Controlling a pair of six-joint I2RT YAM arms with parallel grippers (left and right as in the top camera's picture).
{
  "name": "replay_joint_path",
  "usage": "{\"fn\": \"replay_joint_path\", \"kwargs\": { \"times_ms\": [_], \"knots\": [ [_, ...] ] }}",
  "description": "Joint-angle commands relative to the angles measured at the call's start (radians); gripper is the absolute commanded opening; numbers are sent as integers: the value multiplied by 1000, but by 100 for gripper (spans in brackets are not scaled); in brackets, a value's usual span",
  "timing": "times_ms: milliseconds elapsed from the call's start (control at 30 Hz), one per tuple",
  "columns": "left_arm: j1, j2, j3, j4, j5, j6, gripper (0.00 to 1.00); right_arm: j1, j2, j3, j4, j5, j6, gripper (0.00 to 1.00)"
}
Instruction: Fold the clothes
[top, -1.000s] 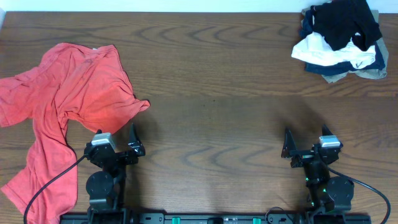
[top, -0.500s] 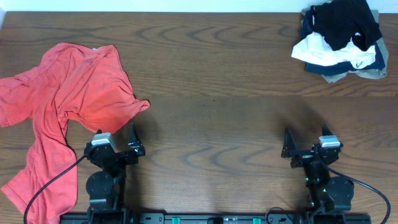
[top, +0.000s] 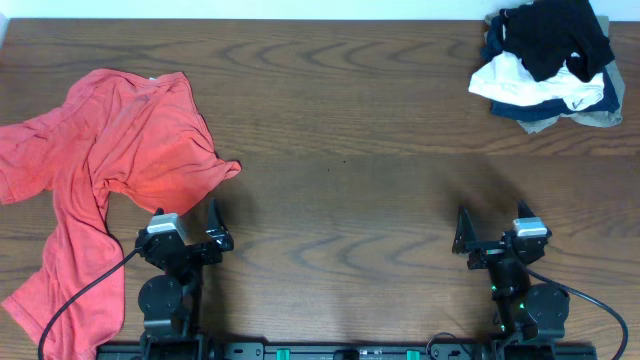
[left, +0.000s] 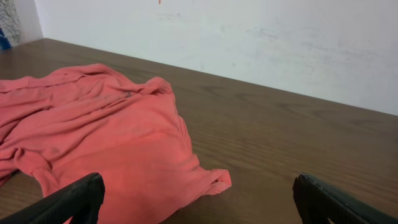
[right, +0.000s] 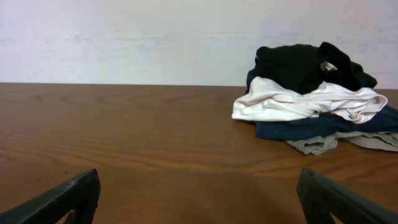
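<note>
as nothing has shifted this past second, we find the left gripper (left: 199, 198) and right gripper (right: 199, 194) open, empty; the t-shirt (top: 110, 170) lies crumpled, folding unstarted.

The T-shirt (top: 130, 150) is showing a solid coral red, with one small dark mark on its cloth. The tabletop (top: 340, 130) is displaying dark brown wood with swirling darker grain, while the heap of garments (top: 545, 60) is layering black over white, navy and tan. The wall (right: 155, 37) behind is showing plain off-white.
</note>
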Motion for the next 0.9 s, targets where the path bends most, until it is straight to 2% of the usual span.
{"fn": "replay_joint_path", "kwargs": {
  "times_ms": [0,633,867],
  "knots": [
    [4,2,-14,-45,-34,-13,98,20,2,-2,-4,2,-5,99],
    [4,2,-14,-45,-34,-13,98,20,2,-2,-3,45,-5,99],
    [4,3,-13,-7,-24,-13,98,19,2,7,60,47,-31,99]
  ]
}}
